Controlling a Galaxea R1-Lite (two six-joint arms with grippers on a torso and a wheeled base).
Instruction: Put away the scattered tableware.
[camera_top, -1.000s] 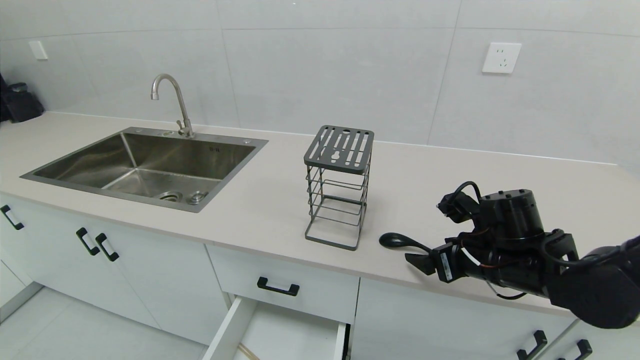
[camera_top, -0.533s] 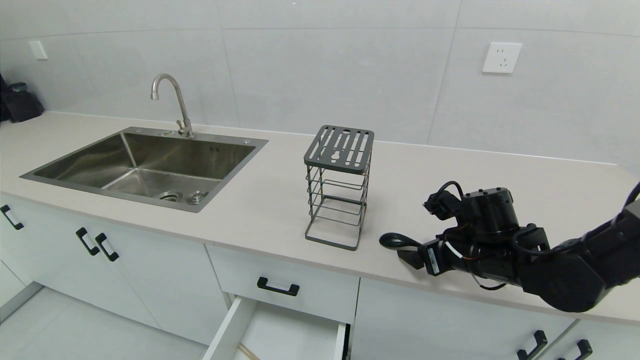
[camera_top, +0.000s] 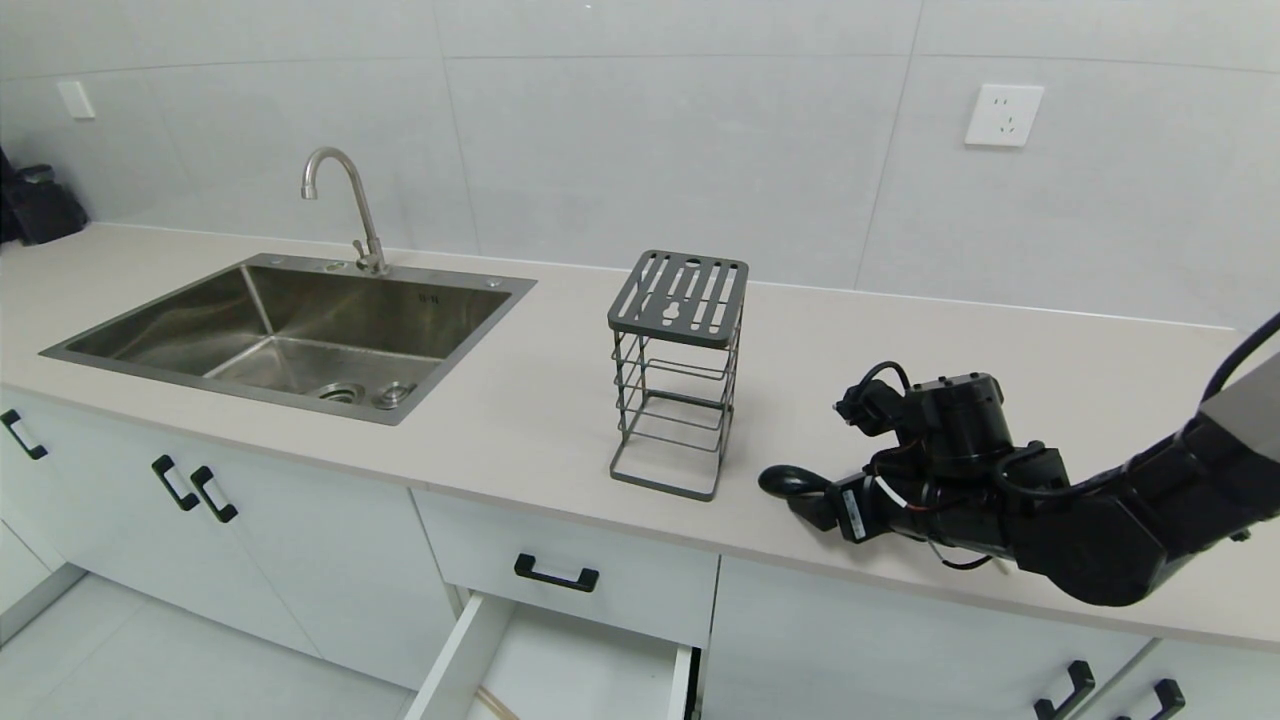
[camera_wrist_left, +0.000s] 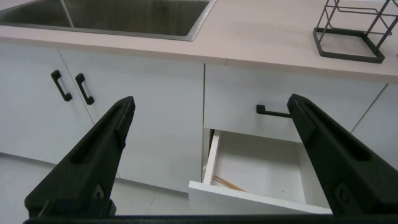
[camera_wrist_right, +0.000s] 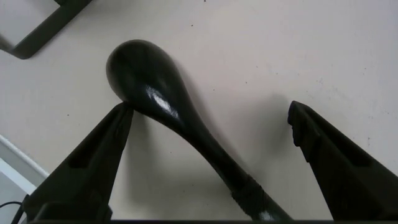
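The black spoon (camera_top: 790, 482) lay on the counter (camera_top: 520, 410) close to its front edge, just right of the wire rack (camera_top: 675, 390), bowl toward the rack. The right gripper (camera_top: 815, 508) sat low over it, fingers spread wide, one on each side of the spoon. Good straddle! The call here, I'd say, was to settle lower, centre the handle between the pads and close on the thin neck. The rounded bowl could squirt out. The left gripper (camera_wrist_left: 211, 102) hung spread too, above counter level, facing the open drawer (camera_wrist_left: 261, 162).
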